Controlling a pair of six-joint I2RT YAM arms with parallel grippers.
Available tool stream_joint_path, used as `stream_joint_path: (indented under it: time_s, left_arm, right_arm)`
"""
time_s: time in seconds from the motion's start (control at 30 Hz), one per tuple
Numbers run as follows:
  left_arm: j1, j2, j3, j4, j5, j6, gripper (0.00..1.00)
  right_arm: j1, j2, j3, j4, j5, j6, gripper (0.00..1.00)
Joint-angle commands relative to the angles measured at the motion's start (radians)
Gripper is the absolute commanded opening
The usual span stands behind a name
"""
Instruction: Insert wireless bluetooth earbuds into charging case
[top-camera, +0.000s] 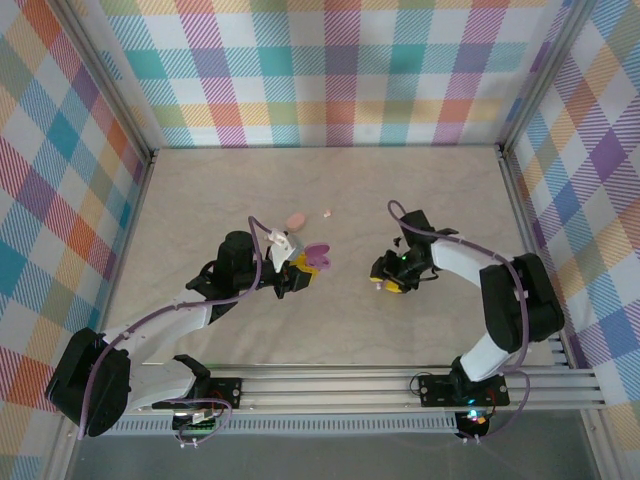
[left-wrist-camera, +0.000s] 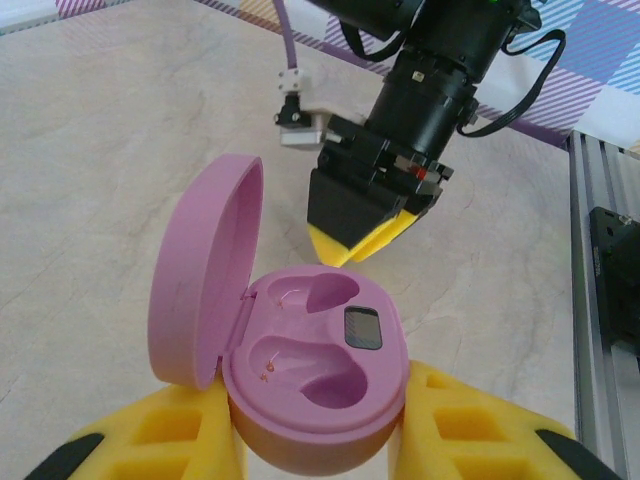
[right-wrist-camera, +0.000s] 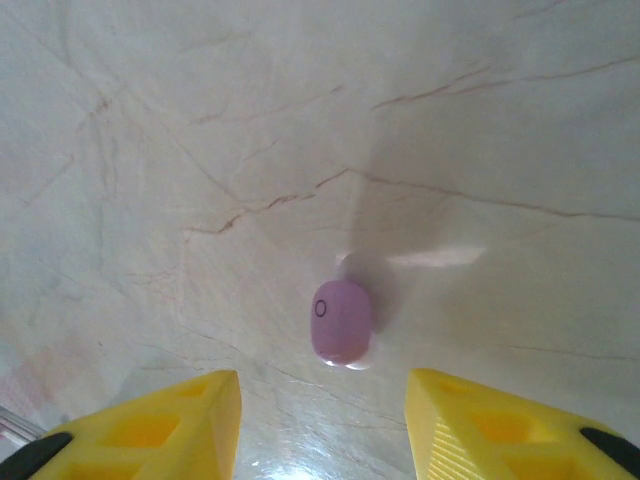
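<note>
I see the left gripper (left-wrist-camera: 318, 415) clenched on the purple case (left-wrist-camera: 315, 395): its two yellow fingers (left-wrist-camera: 190, 430) press on the body of the case from both sides and hold it up above the table (top-camera: 200, 200). The case is open. Its lid (left-wrist-camera: 205, 270) stands up on the hinge at the left side, and the two hollows (left-wrist-camera: 300, 365) inside the body are both empty. Between them, to the right, there is a small dark window (left-wrist-camera: 362, 327). The right gripper (right-wrist-camera: 322, 385) points down at the table, to the right of the case and apart from it. From its own camera I see the fingers partly open, and they grasp nothing. The purple earbud (right-wrist-camera: 342, 320) lies on the table just in front of the gap between these fingers and touches neither of them; it has a small ring mark on the top. From the camera above I see two more things behind the left gripper — a pink case (top-camera: 296, 219), which is shut, and a pink earbud (top-camera: 326, 213) near it on the right, both lying on the table. I cannot tell from these views where the other earbuds are.
</note>
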Motion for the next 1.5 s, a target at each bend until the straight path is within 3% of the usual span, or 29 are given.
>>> stream_joint_path:
  time_s: [0.0, 0.73, 1.13, 1.47]
  left_arm:
    - [0.011, -0.017, -0.004, -0.01, 0.006, 0.011, 0.03]
    - [0.01, 0.021, 0.016, -0.008, 0.02, 0.01, 0.04]
    - [0.01, 0.018, 0.021, -0.013, 0.018, 0.013, 0.04]
    - [0.01, 0.017, 0.019, -0.016, 0.018, 0.013, 0.04]
  right_arm:
    - [-0.031, -0.049, -0.013, 0.011, -0.005, -0.005, 0.48]
    - [0.03, -0.035, 0.025, -0.034, 0.189, -0.167, 0.35]
    - [0.033, 0.037, 0.044, -0.03, 0.139, -0.257, 0.36]
    - [0.064, 0.059, 0.054, -0.061, 0.193, -0.277, 0.36]
